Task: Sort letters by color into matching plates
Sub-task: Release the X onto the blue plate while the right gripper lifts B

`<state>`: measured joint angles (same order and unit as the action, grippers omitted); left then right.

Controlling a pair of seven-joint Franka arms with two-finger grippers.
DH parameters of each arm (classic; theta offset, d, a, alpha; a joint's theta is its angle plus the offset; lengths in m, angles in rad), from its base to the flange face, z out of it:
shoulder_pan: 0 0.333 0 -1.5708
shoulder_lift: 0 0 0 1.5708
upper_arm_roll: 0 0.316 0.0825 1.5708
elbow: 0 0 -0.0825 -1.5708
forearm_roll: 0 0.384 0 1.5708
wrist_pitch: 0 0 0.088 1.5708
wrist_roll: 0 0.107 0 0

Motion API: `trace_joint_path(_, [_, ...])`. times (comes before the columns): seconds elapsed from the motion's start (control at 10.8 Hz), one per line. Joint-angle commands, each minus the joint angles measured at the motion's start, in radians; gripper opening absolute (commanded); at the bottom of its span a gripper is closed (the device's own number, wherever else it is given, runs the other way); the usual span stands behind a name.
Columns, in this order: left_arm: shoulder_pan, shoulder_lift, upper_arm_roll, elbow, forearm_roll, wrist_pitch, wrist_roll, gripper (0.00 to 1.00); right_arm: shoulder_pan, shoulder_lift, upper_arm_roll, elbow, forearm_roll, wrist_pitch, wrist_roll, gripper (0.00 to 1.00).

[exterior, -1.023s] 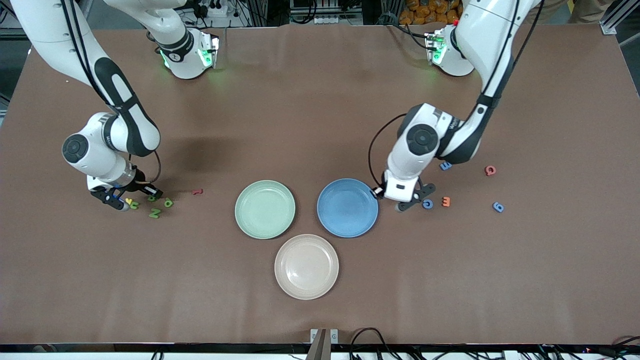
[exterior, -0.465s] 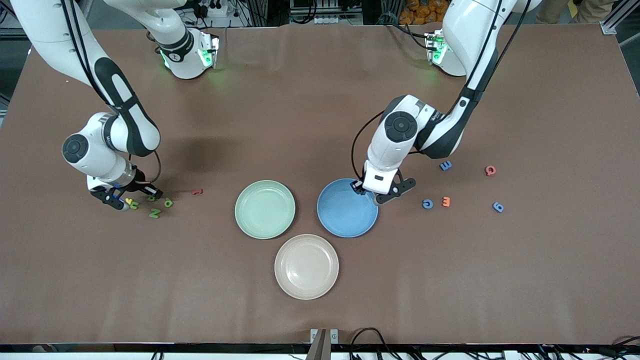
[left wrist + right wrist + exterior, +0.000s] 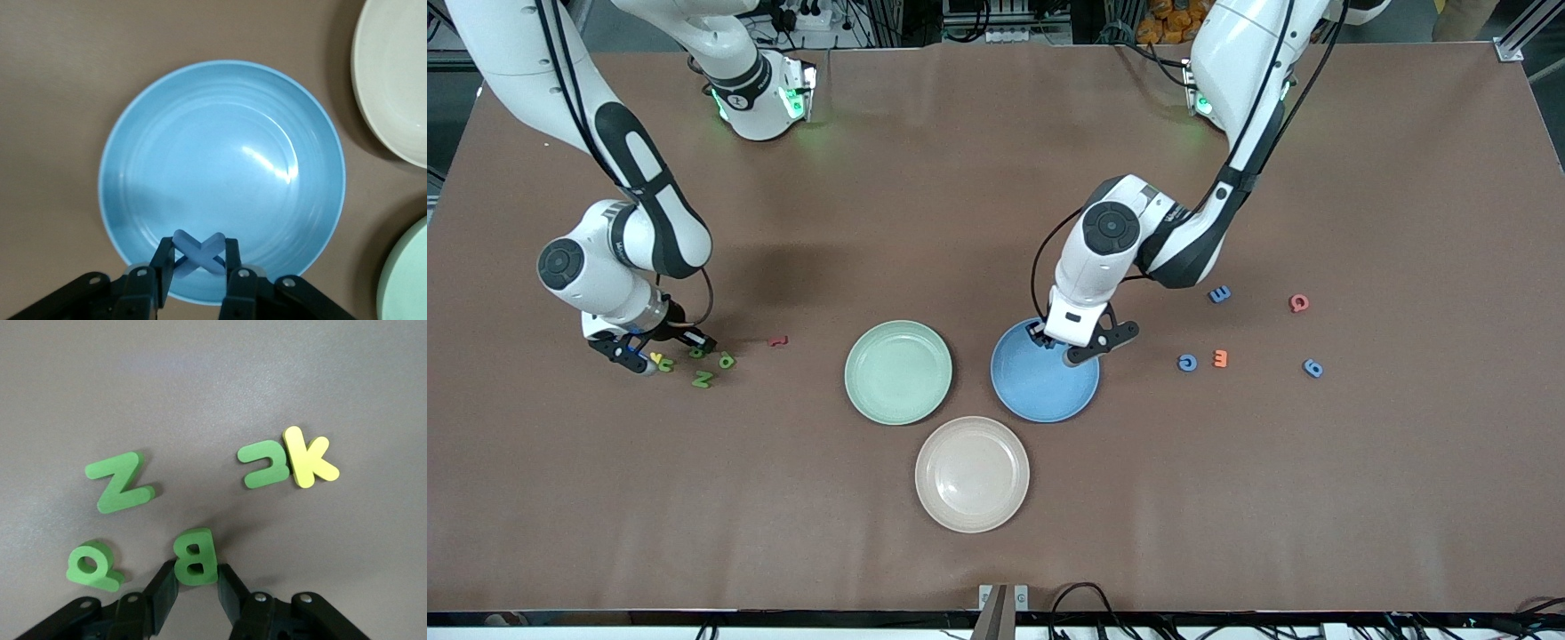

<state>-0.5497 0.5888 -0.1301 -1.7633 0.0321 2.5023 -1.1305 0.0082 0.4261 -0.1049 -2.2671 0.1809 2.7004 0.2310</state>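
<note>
The left gripper (image 3: 1082, 348) hangs over the blue plate (image 3: 1040, 387), near the rim closest to the arms' bases, with its jaws clamped on a blue X (image 3: 198, 253). From the left wrist camera the X sits right between the fingertips, up above the plate's inner wall.

The right gripper (image 3: 195, 581) is down at the desk (image 3: 996, 178) at the right arm's end, jaws closed around a green B (image 3: 195, 557) that's in a small cluster: a green Z (image 3: 120, 482), a green Q (image 3: 93, 565), a green C (image 3: 265, 463) and a yellow K (image 3: 308, 459) touching that C. A small red letter (image 3: 779, 340) lies between this cluster and the green plate (image 3: 898, 372).

The beige plate (image 3: 972, 474) sits nearest the front camera, just beside the other two. At the left arm's end are loose letters: a blue E (image 3: 1219, 293), a blue C (image 3: 1187, 362), an orange E (image 3: 1220, 358), a red one (image 3: 1299, 302) and another blue one (image 3: 1312, 367).
</note>
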Motion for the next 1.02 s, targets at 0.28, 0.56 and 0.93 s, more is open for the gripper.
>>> trace_joint_path(0.28, [-0.024, 0.059, 0.018, 0.062, 0.031, 0.021, 0.066, 1.0, 0.006, 0.008, -0.003, 0.02, 0.006, -0.002, -0.009, 0.13])
trace_joint_path(0.56, [0.008, 0.049, 0.02, 0.056, 0.031, 0.001, 0.086, 1.0, 0.007, 0.0, -0.003, 0.029, 0.006, -0.014, -0.019, 0.13])
trace_joint_path(0.93, [0.12, 0.023, 0.02, 0.045, 0.07, -0.059, 0.161, 1.0, 0.01, -0.021, -0.003, 0.046, 0.002, -0.057, -0.027, 0.13])
